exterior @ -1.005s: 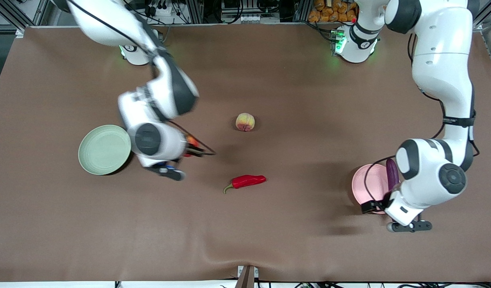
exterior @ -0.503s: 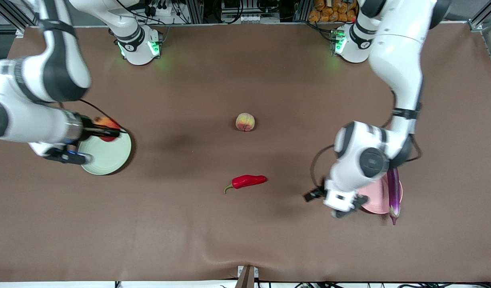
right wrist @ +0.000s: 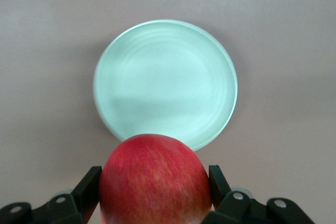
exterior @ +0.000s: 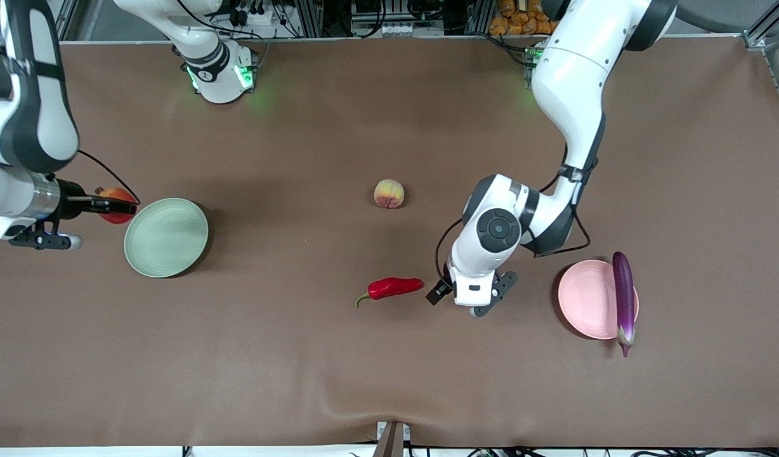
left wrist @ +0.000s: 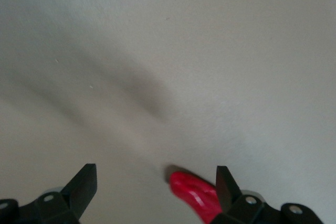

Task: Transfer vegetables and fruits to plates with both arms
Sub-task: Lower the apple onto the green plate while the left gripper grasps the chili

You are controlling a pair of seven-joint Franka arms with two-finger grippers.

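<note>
My right gripper (exterior: pixel 113 204) is shut on the round red-orange fruit (exterior: pixel 115 205) and holds it up just off the green plate's (exterior: pixel 166 237) rim, toward the right arm's end. The right wrist view shows the fruit (right wrist: pixel 156 179) between the fingers, with the empty green plate (right wrist: pixel 165 82) ahead. My left gripper (exterior: pixel 437 293) is open and low beside the red chili pepper (exterior: pixel 389 287). In the left wrist view the chili's end (left wrist: pixel 197 195) lies by one finger. The purple eggplant (exterior: pixel 623 298) lies across the pink plate's (exterior: pixel 586 298) edge. The peach (exterior: pixel 389 193) sits mid-table.
The brown table cloth (exterior: pixel 301 368) has a fold near its front edge. The arm bases (exterior: pixel 221 73) stand along the table's back edge.
My right arm swung the red fruit from mid-table across the green plate to its outer side. My left arm left the eggplant on the pink plate and moved over to the chili.
</note>
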